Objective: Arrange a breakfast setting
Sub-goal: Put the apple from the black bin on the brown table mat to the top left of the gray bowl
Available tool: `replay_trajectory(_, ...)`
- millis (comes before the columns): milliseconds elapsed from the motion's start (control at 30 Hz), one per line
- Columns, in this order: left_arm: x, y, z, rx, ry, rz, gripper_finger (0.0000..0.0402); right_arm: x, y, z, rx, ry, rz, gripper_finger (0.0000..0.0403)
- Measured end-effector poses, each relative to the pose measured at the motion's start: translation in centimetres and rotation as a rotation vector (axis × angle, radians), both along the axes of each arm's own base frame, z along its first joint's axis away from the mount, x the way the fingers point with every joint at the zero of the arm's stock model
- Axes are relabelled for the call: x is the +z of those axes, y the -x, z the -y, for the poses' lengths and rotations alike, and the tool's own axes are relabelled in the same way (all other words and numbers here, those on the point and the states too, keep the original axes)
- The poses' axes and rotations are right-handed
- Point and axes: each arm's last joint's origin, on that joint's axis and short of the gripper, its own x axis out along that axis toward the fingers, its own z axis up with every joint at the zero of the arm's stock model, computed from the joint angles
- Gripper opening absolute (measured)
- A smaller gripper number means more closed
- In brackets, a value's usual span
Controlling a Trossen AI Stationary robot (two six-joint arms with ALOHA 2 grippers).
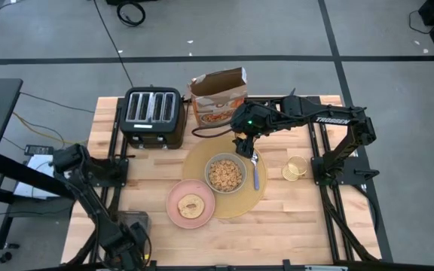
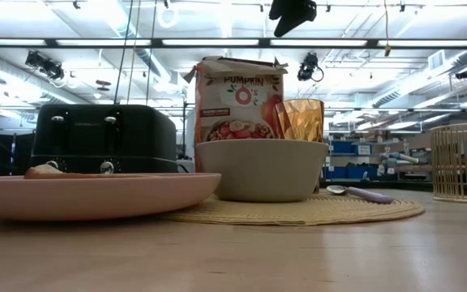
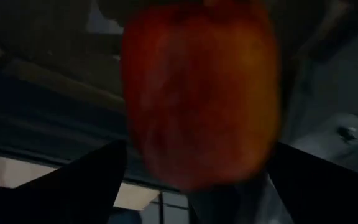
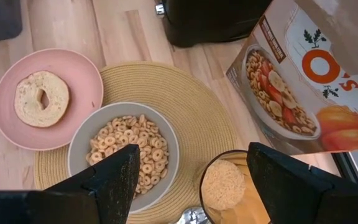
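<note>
Centre of high view: grey bowl point(image 1: 225, 174) full of cereal rings, on round tan placemat point(image 1: 202, 154). Lower left of it, overlapping the mat's edge: pink plate point(image 1: 178, 214) carrying a toasted bread round point(image 1: 192, 205) with a hole in the middle. Just right of the bowl, on the mat: spoon point(image 1: 256, 175), handle toward the bottom. Amber glass point(image 4: 225, 183) beside the bowl's upper right, seen from above in the right wrist view, faceted in the low view.

Right gripper point(image 1: 244, 144) above the bowl's upper edge, fingers apart and clear of it. Left gripper point(image 1: 130, 235) at lower left, over the table near its edge, spread wide, with the red-yellow apple point(image 3: 197, 93) between the fingers; contact impossible to tell.

Upper centre: toaster point(image 1: 153, 117) and open cereal box point(image 1: 218, 96).
</note>
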Motion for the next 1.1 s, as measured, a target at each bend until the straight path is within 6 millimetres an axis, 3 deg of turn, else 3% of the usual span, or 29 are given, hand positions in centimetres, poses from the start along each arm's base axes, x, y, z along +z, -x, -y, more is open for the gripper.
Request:
replay_trajectory(167, -1.5, 0.0, 0.4, -0.058, -0.029, -0.014, 0.038, 0.0, 0.0, 0.0, 0.002, -0.003, 0.0, 0.03)
replay_trajectory(367, -1.6, 0.0, 0.1, -0.056, -0.078, 0.018, 0.0376, 0.0, 0.0, 0.0, 0.0, -0.005, 0.0, 0.03)
replay_trajectory(667, -1.2, 0.0, -0.4, -0.036, -0.146, 0.074, 0.0331, 0.1, 0.1, -0.2, 0.059, 0.024, -0.006, 0.03)
replay_trajectory(767, 1.2, 0.6, -1.5, 0.004, -0.189, 0.085, 0.0331, 0.8, 0.3, -0.9, 0.137, 0.067, 0.006, 0.03)
replay_trajectory(900, 6.2, 1.7, -4.0, 0.096, -0.246, 0.177, 0.0331, 2.7, 0.1, -2.4, 0.303, 0.174, 0.098, 0.03)
replay_trajectory(1100, 13.0, 3.6, -9.2, 0.428, -0.15, 0.535, 0.0331, 4.9, -0.9, -6.4, 0.596, 0.347, 0.34, 0.03)
